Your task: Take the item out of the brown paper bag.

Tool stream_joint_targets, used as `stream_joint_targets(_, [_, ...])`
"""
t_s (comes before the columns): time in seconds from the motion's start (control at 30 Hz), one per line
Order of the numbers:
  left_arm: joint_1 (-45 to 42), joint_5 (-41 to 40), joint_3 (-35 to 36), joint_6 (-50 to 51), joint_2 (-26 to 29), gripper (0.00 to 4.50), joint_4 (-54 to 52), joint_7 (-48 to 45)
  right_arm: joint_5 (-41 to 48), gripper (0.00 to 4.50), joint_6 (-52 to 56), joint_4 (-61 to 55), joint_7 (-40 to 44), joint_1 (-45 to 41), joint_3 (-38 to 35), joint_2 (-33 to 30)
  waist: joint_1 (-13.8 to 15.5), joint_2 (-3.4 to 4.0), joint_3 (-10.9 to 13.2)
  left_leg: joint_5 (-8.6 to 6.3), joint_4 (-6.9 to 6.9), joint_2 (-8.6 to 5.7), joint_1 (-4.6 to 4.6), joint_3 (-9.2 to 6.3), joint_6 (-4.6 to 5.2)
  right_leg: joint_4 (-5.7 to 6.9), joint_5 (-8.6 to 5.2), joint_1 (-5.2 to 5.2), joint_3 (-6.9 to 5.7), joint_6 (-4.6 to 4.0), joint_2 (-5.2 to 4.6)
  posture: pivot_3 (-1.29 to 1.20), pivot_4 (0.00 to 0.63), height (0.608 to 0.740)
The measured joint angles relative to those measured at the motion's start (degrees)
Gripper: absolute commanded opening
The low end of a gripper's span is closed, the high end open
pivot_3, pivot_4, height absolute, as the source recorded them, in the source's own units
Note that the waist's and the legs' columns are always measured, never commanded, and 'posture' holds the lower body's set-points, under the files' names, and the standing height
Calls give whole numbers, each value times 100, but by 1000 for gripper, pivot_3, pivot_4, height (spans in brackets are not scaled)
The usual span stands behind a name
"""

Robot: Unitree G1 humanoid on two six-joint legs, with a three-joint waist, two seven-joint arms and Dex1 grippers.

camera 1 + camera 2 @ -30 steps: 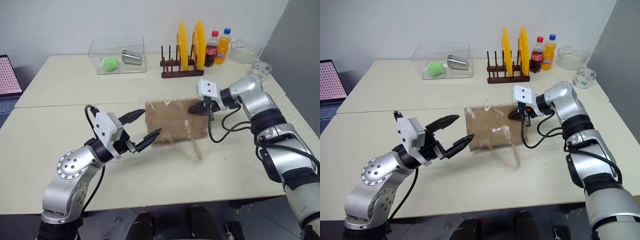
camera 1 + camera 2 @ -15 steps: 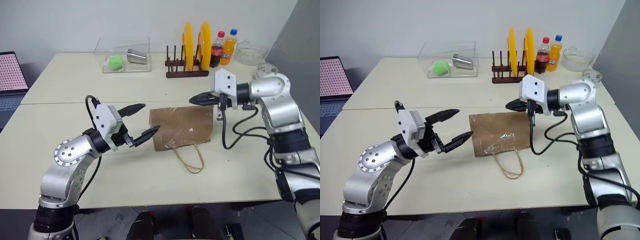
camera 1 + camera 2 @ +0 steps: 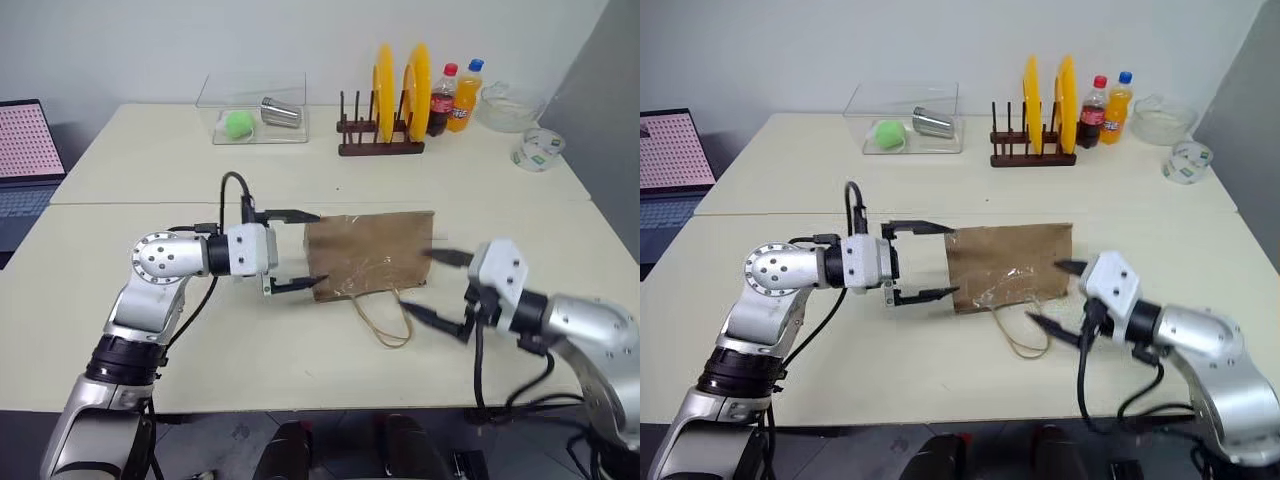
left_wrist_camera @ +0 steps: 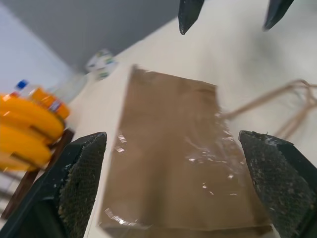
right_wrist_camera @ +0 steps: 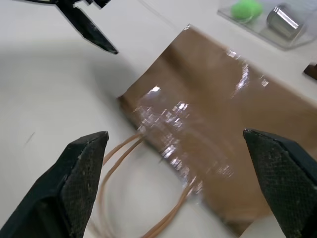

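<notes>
The creased brown paper bag (image 3: 368, 254) lies flat, light and floppy, between both wide-open grippers (image 3: 296, 252) (image 3: 436, 290); best pinched at its edge.

Bright even indoor light, soft faint shadows, glare on the brown paper bag (image 3: 370, 252) (wrist views blurred)

Silver arms, black cables, black-fingered grippers

My left arm reaches across in front of me, its wrist turned so the left gripper (image 3: 297, 250) points sideways toward my right, fingers spread wide, one above the other. My right arm is bent low and close, the right gripper (image 3: 438, 290) aimed back toward the left, fingers wide apart.
</notes>
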Motion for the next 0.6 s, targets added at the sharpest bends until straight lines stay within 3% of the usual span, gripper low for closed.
stream_joint_targets(0.27, [-216, 410, -714, -1192, -412, 4500, 503, -387, 517, 4383, 611, -691, -666, 820, -232, -139, 4, -1, -1, 0, 3, 0, 7, -10, 1, -10, 0, 20, -8, 2, 3, 0, 150, 740])
stream_joint_targets(0.6, [-125, 1186, -1036, -2015, -813, 4500, 1127, 250, 1753, 4383, 351, -703, -1541, 1535, -483, -919, 16, 0, -1, -3, -2, 0, 57, -26, 5, -38, -1, 89, -21, 4, 4, 0, 150, 740])
